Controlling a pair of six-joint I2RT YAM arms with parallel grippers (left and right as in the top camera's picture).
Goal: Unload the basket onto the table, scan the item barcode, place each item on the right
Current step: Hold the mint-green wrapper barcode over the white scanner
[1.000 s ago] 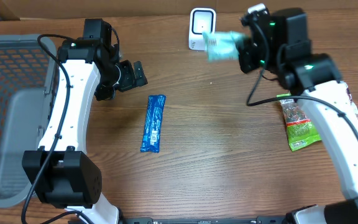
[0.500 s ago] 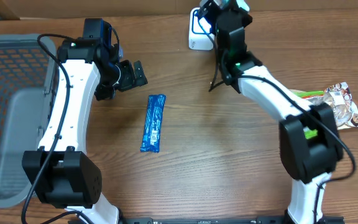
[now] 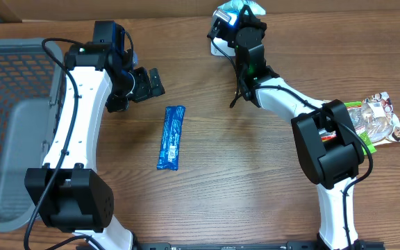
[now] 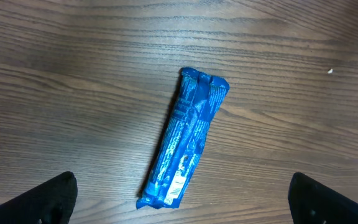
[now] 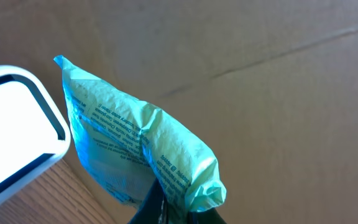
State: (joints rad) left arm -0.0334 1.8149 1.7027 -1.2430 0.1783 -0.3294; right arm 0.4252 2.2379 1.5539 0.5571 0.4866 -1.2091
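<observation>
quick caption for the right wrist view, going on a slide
Right gripper pinches a crinkled teal packet next to the white scanner, brown cardboard behind.

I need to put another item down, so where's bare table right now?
Bare wood lies between the blue bar and the right arm, toward the front edge. Crowded: the back by the scanner and teal packet, and the right edge with snack packets.

Blue bar wrapper (image 4: 188, 143), mint-green pouch (image 5: 135, 149), white scanner (image 5: 11, 118), brown wood-grain table (image 3: 242, 180)
</observation>
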